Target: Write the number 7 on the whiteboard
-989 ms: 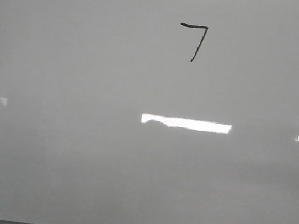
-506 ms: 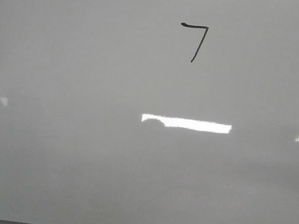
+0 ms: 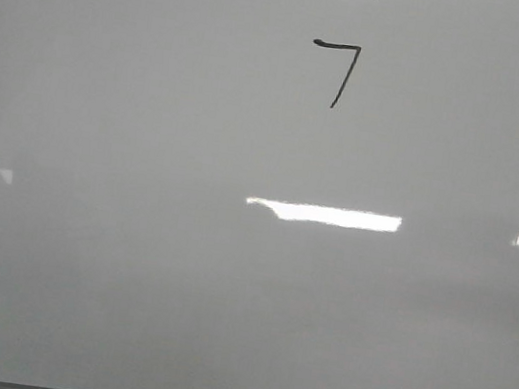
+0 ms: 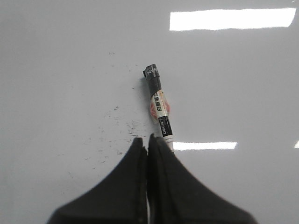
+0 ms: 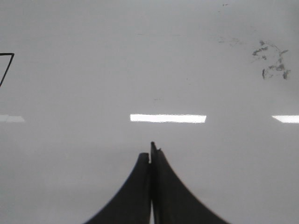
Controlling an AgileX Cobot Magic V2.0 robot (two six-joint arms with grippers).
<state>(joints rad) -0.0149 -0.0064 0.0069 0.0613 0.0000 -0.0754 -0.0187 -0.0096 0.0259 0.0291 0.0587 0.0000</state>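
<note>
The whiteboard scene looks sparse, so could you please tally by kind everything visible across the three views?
Whiteboards: 1, the whiteboard
Written digits: 1, the number 7
Markers: 1, the marker just beyond the left gripper
Grippers: 2, the left one and the right gripper, its jaws closed on nothing
Total: 5

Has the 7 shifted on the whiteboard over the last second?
No. The 7 sits at the same spot on the whiteboard, same height above the board's bottom edge.
</note>
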